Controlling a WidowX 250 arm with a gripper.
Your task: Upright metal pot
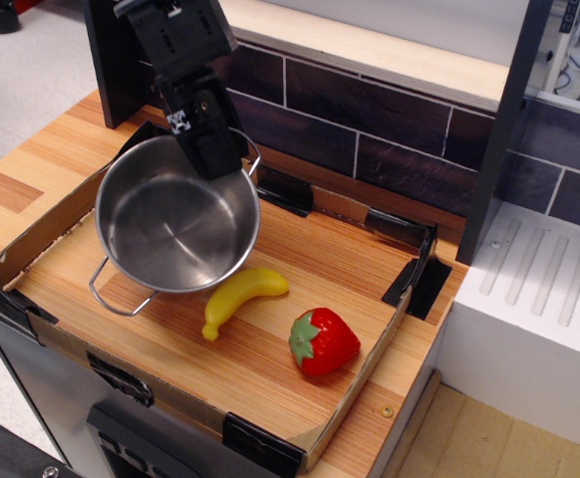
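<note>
The shiny stainless-steel cylindrical pot (178, 221) sits left of centre in the frame, mouth facing up and slightly tilted toward the camera. The black gripper (213, 149) reaches down from upper left, jaws pinching the far rim. A yellow toy banana (242, 298) lies just beside the pot's lower right edge.

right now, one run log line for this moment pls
phase: carrying pot | gripper: shut on metal pot rim | pot: opening up, near upright | toy banana: at pot's edge | toy strawberry: apart
</note>
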